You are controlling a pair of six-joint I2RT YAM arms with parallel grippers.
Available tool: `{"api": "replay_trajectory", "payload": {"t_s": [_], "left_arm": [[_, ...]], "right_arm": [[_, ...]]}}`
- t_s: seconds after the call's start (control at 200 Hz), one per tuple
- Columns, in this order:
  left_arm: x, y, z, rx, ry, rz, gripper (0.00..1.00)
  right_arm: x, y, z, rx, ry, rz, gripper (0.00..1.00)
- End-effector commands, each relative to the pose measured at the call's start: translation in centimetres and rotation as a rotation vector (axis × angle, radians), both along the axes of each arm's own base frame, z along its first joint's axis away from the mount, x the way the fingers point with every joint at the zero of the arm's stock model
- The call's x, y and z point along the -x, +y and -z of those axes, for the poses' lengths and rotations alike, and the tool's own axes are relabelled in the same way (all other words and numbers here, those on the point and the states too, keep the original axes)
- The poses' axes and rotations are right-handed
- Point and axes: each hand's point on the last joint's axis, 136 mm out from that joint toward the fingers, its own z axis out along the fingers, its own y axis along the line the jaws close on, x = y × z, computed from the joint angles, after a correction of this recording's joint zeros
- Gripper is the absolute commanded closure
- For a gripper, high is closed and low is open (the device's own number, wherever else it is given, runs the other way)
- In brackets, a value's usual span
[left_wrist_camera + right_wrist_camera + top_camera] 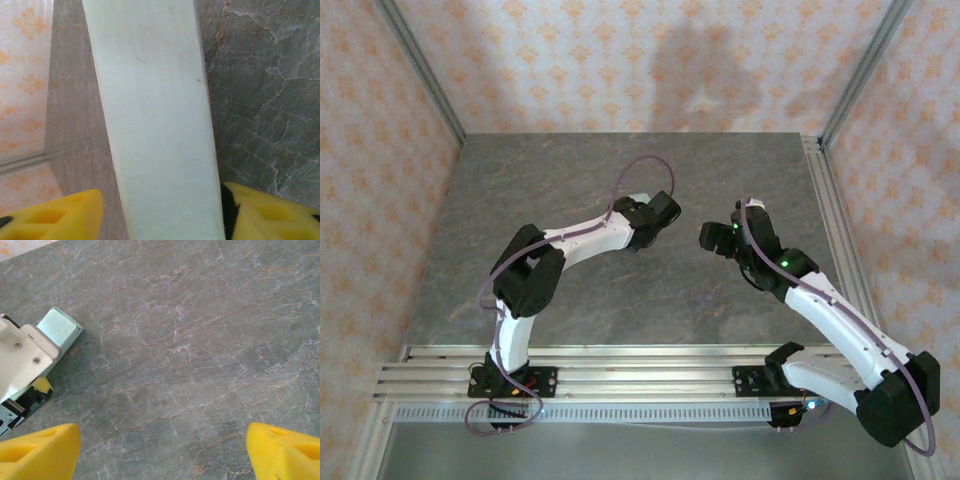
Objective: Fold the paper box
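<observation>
Left claw [161,202] astride paper box [155,100], edge gap

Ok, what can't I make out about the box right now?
- Left wrist: paper box runs off the top and bottom edges, so its ends and flaps are cut off.
- Top external: left gripper sits over the box; folds too small to read.
- Right wrist: that gripper's body covers all but one box end.
</observation>
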Motion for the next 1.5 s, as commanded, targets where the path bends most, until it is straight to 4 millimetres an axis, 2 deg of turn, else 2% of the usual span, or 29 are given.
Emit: {"api": "replay_trajectory", "payload": {"t_s": [0.0, 0.125, 0.145, 0.255, 0.375, 0.445, 0.526, 0.596, 0.706, 0.801, 0.936, 1.026, 1.136, 1.236, 1.391, 1.492], "left_arm": [[0.6, -0.5, -1.2, 0.075, -0.001, -0.007, 0.24], [1.5, -1.2, -1.5, 0.171, 0.026, 0.003, 0.17], [1.7, -1.3, -2.6, 0.204, 0.013, 0.007, 0.16], [2.3, -1.7, -3.4, 0.309, 0.011, 0.007, 0.12], [2.9, -1.2, -4.4, 0.446, -0.003, -0.025, 0.03], [3.2, -0.4, -5.3, 0.531, -0.025, -0.049, 0.01], [3.4, 1.4, -6.4, 0.636, -0.062, -0.097, 0.00], [3.3, 3.7, -7.6, 0.730, -0.118, -0.156, 0.00], [3.4, 8.9, -8.5, 0.832, -0.237, -0.286, 0.00], [4.1, 13.4, -9.4, 0.903, -0.376, -0.365, 0.00], [5.9, 19.0, -8.9, 0.918, -0.551, -0.461, 0.00], [6.7, 21.6, -8.0, 0.911, -0.628, -0.498, 0.00], [6.6, 22.8, -6.9, 0.902, -0.672, -0.473, 0.00], [5.9, 23.3, -5.9, 0.896, -0.680, -0.463, 0.00], [4.6, 24.1, -3.8, 0.910, -0.682, -0.472, 0.00], [3.9, 24.4, -3.0, 0.983, -0.686, -0.483, 0.00]], "right_arm": [[-0.1, -0.9, -0.4, 0.024, -0.024, 0.027, 0.14], [-0.3, -0.9, -0.7, 0.029, -0.035, 0.026, 0.14], [-0.3, -0.9, -0.6, 0.031, -0.034, 0.028, 0.14], [-0.6, -0.8, -0.8, 0.036, -0.055, 0.019, 0.12], [-0.9, -0.8, -1.1, 0.044, -0.088, 0.012, 0.07], [-1.1, -0.8, -1.3, 0.062, -0.113, 0.003, 0.03], [-1.5, -1.3, -1.7, 0.108, -0.166, 0.001, 0.00], [-2.0, -2.3, -1.9, 0.166, -0.231, 0.022, 0.01], [-3.0, -4.8, -1.7, 0.234, -0.315, 0.088, 0.01], [-3.6, -7.5, -0.5, 0.287, -0.359, 0.165, 0.01], [-4.1, -12.4, 1.8, 0.360, -0.414, 0.337, 0.01], [-4.9, -13.8, 3.2, 0.364, -0.447, 0.339, 0.01], [-6.2, -15.5, 6.0, 0.371, -0.417, 0.375, 0.00], [-7.3, -16.5, 6.4, 0.325, -0.437, 0.419, 0.00], [-9.1, -15.6, 8.4, 0.274, -0.421, 0.346, 0.00], [-9.3, -14.9, 9.5, 0.268, -0.429, 0.304, 0.00]]}}
